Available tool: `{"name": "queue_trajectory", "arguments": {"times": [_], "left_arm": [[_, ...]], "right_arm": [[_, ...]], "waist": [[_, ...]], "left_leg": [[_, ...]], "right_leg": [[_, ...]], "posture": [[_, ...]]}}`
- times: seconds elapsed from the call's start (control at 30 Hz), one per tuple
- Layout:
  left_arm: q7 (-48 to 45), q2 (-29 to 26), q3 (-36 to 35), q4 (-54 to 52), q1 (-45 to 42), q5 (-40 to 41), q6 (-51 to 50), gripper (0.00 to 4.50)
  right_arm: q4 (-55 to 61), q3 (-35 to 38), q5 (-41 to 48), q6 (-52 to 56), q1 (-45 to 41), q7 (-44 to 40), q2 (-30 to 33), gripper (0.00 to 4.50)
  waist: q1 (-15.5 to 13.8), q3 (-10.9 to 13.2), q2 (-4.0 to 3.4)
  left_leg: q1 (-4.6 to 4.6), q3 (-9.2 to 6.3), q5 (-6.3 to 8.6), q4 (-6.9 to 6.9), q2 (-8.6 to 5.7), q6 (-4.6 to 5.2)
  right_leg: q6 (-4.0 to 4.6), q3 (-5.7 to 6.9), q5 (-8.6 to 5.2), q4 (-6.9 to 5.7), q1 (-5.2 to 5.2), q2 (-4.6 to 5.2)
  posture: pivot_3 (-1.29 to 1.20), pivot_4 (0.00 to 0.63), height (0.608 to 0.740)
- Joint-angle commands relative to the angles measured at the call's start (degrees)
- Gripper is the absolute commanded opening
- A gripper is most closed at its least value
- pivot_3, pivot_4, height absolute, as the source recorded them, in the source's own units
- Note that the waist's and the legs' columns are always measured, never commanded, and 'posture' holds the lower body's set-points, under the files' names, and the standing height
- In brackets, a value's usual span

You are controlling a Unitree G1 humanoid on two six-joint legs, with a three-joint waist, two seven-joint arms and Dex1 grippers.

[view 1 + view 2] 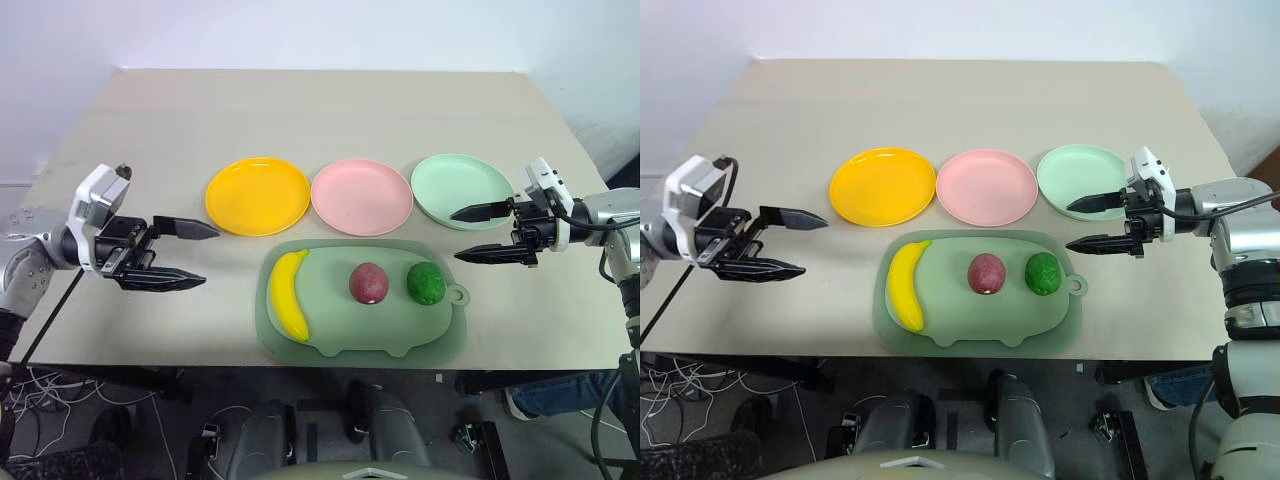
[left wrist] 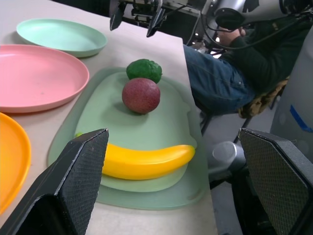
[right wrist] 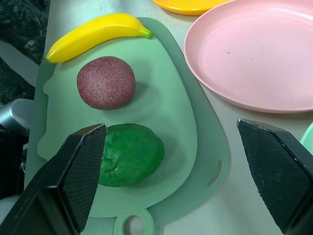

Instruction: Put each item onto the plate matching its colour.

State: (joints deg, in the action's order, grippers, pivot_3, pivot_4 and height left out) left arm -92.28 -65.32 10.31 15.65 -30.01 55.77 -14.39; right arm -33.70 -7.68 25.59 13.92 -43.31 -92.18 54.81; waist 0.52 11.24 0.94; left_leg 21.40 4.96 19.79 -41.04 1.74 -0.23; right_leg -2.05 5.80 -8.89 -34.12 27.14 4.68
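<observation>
Left eye view: both the left end effector (image 1: 185, 256) and right end effector (image 1: 478, 232) hover spread wide, empty; banana (image 1: 289, 294), red fruit (image 1: 368, 283), green fruit (image 1: 426, 283) lie on the mat (image 1: 440, 335).

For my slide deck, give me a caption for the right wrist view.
Open right gripper above the mat with green fruit, red fruit, banana.

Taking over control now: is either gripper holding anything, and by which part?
Nothing is held. The left gripper and right gripper are both open above the table; banana, red fruit and green fruit lie on the mat.
</observation>
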Motion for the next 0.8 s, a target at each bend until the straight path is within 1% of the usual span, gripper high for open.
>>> {"name": "queue_trajectory", "arguments": {"times": [0.03, 0.1, 0.17, 0.4, 0.57, 0.8], "left_arm": [[-0.22, -1.6, -0.59, -0.89, 0.15, 1.76, 0.77, 4.46], [-0.22, -1.78, -0.66, -1.16, 0.91, 1.92, 0.95, 4.46], [-0.22, -2.18, -0.75, -1.38, 1.38, 2.27, 0.82, 4.46], [-0.22, -3.96, -0.63, -0.82, -0.19, 2.94, 0.09, 4.46], [-0.22, -2.82, -0.16, -0.05, -1.5, 2.36, 0.74, 4.46], [-0.22, 0.18, -0.27, 1.32, -2.83, 0.35, 1.8, 4.46]], "right_arm": [[1.23, 1.88, 0.76, 0.17, -0.56, -0.32, 0.98, 4.5], [1.0, 1.9, 0.42, 0.25, -0.74, -0.32, 0.66, 4.5], [1.7, 2.01, 0.9, 2.84, -1.03, -0.32, 0.49, 4.5], [3.31, 3.82, 0.67, 3.74, -0.54, 0.12, -0.85, 4.5], [5.06, 3.91, 0.95, 6.26, 0.89, -0.31, -0.84, 4.5], [10.28, 6.07, 1.22, 8.08, 4.04, 0.5, -1.08, 4.5]], "waist": [[0.02, 0.0, 0.0], [0.04, 0.0, 0.0], [0.03, 0.0, 0.0], [0.01, 0.0, 0.0], [-0.08, 0.0, 0.0], [-0.07, 0.0, 0.0]], "left_leg": [[0.0, 0.0, 0.0, 0.0, 0.0, -0.01], [0.0, 0.01, -0.02, 0.0, 0.0, -0.04], [0.0, 0.01, -0.02, 0.0, 0.0, -0.04], [0.0, 0.0, 0.01, 0.0, 0.0, 0.01], [0.0, 0.01, 0.0, 0.0, 0.0, -0.01], [0.0, 0.01, -0.03, -0.01, 0.0, -0.06]], "right_leg": [[0.0, 0.0, 0.0, 0.0, 0.0, 0.0], [0.0, 0.0, 0.0, 0.0, 0.0, 0.0], [0.0, -0.01, 0.0, 0.0, 0.0, 0.0], [0.0, -0.01, 0.0, 0.0, 0.0, 0.0], [0.0, -0.01, 0.0, 0.0, 0.0, 0.0], [0.0, -0.01, 0.0, -0.01, 0.0, -0.01]], "posture": [[0.0, 0.15, 0.74], [0.0, 0.15, 0.74], [0.0, 0.15, 0.74], [0.0, 0.15, 0.74], [0.0, 0.15, 0.74], [0.0, 0.15, 0.74]]}}
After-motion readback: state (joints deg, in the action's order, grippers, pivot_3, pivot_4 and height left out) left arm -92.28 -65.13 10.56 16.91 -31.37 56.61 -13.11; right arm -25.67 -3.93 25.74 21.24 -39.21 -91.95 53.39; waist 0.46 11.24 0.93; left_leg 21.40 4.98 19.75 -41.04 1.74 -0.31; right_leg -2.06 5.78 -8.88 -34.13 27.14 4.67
